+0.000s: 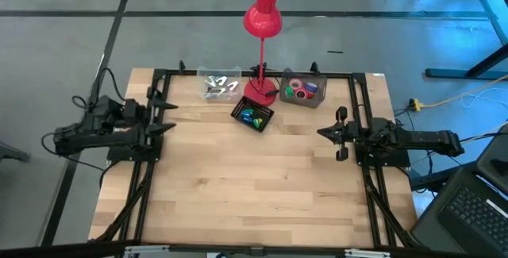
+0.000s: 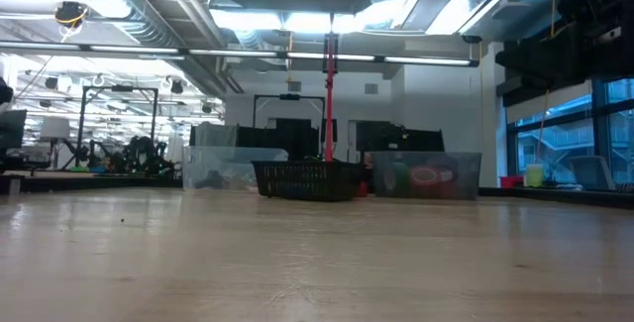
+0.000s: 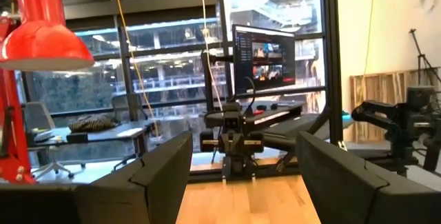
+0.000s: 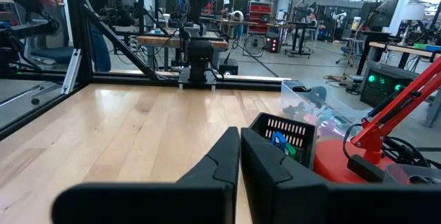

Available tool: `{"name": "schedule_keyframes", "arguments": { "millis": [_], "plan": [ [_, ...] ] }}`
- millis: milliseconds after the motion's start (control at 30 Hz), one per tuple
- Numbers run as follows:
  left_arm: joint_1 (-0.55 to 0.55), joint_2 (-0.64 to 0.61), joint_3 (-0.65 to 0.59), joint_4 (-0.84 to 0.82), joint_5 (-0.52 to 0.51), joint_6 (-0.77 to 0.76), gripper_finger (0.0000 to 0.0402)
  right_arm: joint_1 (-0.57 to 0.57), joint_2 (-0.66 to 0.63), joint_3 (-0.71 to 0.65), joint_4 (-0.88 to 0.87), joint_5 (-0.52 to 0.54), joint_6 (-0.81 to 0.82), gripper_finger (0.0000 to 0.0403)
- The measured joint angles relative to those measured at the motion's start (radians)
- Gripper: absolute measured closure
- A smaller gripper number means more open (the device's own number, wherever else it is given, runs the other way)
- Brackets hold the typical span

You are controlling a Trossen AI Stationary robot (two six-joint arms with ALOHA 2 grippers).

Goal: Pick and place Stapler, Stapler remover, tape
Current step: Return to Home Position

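Several tape rolls, red, green and purple among them, lie in a clear bin at the table's far edge. A black basket holds small green and blue pieces. Another clear bin holds pale metallic pieces. Which of these is the stapler or the stapler remover I cannot tell. My left gripper is open at the table's left edge, with nothing between its fingers. My right gripper is shut and empty at the right edge. Only the right gripper shows in the low view.
A red desk lamp stands with its base between the two clear bins, just behind the basket. A black frame runs along the table's left, far and right edges. The bare wooden tabletop stretches between the arms.
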Motion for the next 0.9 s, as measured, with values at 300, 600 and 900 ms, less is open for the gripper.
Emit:
{"name": "schedule_keyframes", "arguments": {
  "millis": [300, 600, 900],
  "plan": [
    [-0.008, -0.072, -0.100, -0.024, -0.001, 0.000, 0.0146, 0.000, 0.000, 0.000, 0.000, 0.000, 0.000, 0.0384],
    [-0.048, -0.072, -0.208, 0.042, -0.006, -0.001, 0.0146, 0.000, 0.000, 0.000, 0.000, 0.000, 0.000, 0.0384],
    [-0.057, -0.067, -0.249, 0.115, -0.008, -0.001, 0.0146, 0.000, 0.000, 0.000, 0.000, 0.000, 0.000, 0.0384]
  ]
}}
